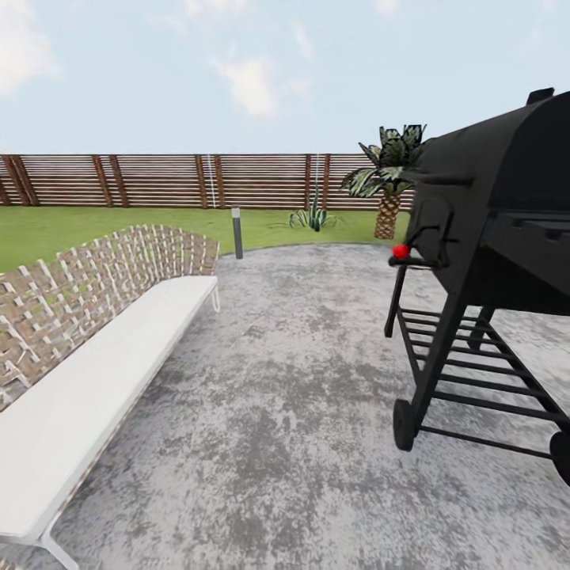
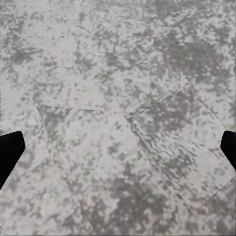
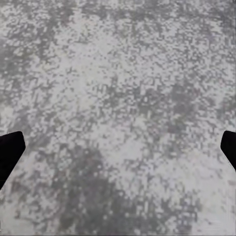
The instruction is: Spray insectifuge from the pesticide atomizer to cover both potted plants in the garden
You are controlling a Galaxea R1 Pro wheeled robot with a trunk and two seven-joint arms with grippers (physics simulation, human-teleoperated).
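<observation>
Grey mottled patio (image 1: pixel 301 380) lies between a woven bench (image 1: pixel 95 332) and black grill (image 1: pixel 491 237), lawn (image 1: pixel 47 226) and fence (image 1: pixel 158 180) beyond; both claws spread and empty over paving, atomizer unsighted, presumably light, slick plastic, best taken by its neck.

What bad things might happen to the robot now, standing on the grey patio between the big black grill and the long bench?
The black grill stands close on the right, so turning that way might bump its wheeled frame. The bench runs along the left, narrowing the way forward. Both wrist views look down at bare paving, with the fingertips far apart and nothing between them, so the sprayer has not been picked up; heading for the lawn without it would waste the trip.
</observation>
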